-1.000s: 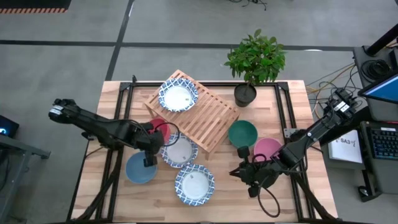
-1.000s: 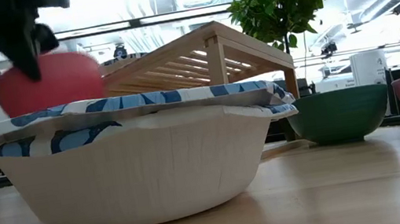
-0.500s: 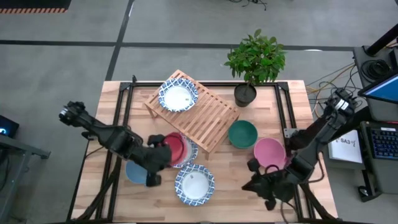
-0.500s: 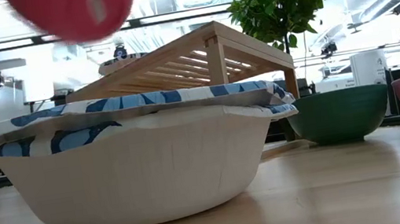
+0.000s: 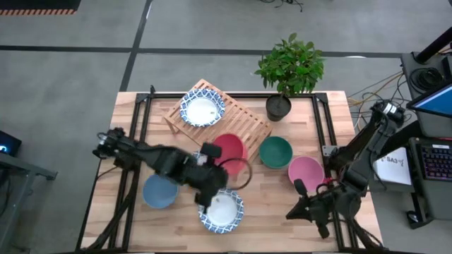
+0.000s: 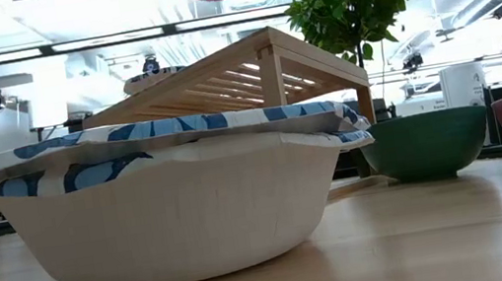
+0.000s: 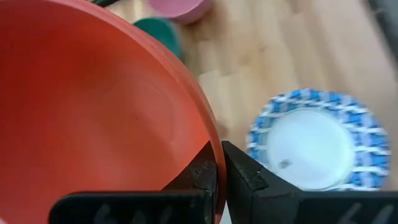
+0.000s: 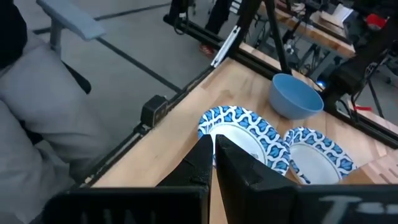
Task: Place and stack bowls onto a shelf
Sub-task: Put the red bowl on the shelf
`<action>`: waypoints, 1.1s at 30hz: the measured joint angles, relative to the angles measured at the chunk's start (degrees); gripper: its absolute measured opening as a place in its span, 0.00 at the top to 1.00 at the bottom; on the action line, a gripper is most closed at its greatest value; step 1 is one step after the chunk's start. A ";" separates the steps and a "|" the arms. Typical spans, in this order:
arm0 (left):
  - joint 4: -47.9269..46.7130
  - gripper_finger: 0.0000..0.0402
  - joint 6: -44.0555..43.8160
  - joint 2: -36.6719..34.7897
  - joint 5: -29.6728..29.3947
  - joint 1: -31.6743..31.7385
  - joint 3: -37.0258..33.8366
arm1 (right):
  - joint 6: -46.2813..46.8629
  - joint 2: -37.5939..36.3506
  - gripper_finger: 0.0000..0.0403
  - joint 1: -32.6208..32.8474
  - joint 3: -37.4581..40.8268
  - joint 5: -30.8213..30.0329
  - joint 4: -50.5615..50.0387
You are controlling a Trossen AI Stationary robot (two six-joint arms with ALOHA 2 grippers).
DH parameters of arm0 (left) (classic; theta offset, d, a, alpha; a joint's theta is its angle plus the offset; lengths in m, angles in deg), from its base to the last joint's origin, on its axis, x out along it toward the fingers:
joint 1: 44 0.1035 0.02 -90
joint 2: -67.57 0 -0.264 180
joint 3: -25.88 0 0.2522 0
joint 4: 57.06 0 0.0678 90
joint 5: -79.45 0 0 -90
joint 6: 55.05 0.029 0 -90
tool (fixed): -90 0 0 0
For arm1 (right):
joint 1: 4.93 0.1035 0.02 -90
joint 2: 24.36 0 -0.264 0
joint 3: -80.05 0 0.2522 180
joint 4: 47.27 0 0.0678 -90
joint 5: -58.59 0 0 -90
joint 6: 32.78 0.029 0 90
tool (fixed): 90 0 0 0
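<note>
The left gripper (image 7: 216, 177) fingers pinch the plain red round bowl (image 5: 228, 149) by its rim, mid-frame; it could slip off the light wooden slatted shelf (image 5: 244, 125). The right gripper (image 8: 213, 163) fingers are pressed together.

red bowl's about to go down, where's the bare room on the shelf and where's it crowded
The shelf is bare from its white bowl down to the end near the green bowl; the left gripper holds the red bowl over that end. Crowded: the table in front, with two white bowls and the blue bowl.
</note>
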 joint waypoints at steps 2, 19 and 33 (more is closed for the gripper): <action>-2.73 1.00 1.76 2.35 -0.01 2.26 4.02 | -0.02 -1.64 0.98 0.00 1.85 -0.02 0.33; -12.02 1.00 6.99 11.97 3.41 15.57 13.00 | 0.96 -4.91 0.98 -0.02 4.10 -0.02 0.38; -11.03 0.96 6.64 12.09 3.45 16.00 12.98 | 0.96 -4.95 0.98 -0.02 4.10 -0.02 0.42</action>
